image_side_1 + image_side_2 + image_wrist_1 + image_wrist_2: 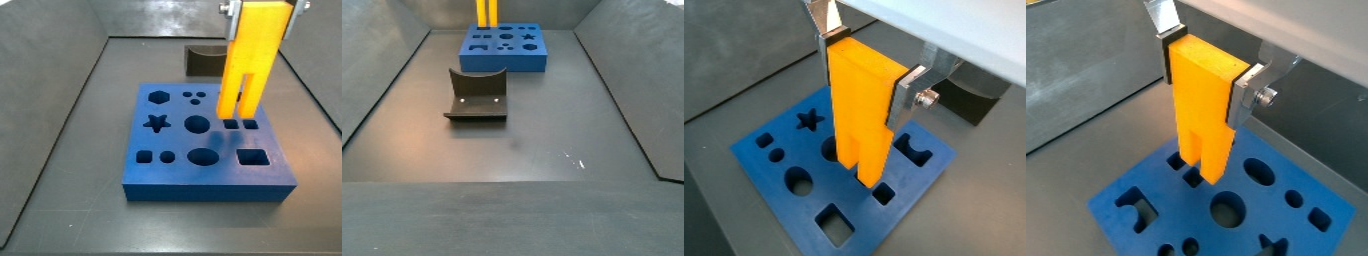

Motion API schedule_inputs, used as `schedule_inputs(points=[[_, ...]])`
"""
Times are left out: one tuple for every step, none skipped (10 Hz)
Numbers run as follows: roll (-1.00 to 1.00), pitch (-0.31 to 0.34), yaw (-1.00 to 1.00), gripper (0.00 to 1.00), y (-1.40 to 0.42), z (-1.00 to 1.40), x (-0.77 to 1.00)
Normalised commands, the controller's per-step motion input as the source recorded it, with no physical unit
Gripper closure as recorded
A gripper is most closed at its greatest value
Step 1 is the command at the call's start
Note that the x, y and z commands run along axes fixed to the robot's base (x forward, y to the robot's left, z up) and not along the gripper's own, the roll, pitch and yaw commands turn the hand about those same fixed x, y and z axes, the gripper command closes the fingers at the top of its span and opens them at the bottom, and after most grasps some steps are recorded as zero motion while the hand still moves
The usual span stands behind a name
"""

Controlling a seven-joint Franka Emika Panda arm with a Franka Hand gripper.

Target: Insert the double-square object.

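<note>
My gripper [871, 68] is shut on the solid upper part of the double-square object [861, 110], a tall bright yellow block held upright with its two prongs pointing down. It also shows in a wrist view [1207, 105] and in both side views [254, 55] [484, 12]. The blue board [181, 170] lies flat below, with several cut-out holes. The prong tips hang just above the board, over the pair of small square holes [241, 124]. They look a little above the holes, not inside them. The gripper [265, 6] sits at the upper edge of that side view.
The dark fixture [476, 95] stands on the floor apart from the board [504, 48], and also shows behind it [207, 55]. Grey walls enclose the dark floor on all sides. The board carries star [156, 124], hexagon, round, oval and large square holes.
</note>
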Motion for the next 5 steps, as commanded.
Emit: schedule_inputs(points=[[0.25, 0.070, 0.00, 1.00, 0.00, 0.00, 1.00], [0.22, 0.074, 0.00, 1.00, 0.00, 0.00, 1.00], [0.16, 0.143, 0.00, 1.00, 0.00, 0.00, 1.00], [0.07, 0.126, 0.07, 1.00, 0.00, -0.04, 0.48], [0.03, 0.096, 0.16, 1.00, 0.00, -0.14, 0.28]])
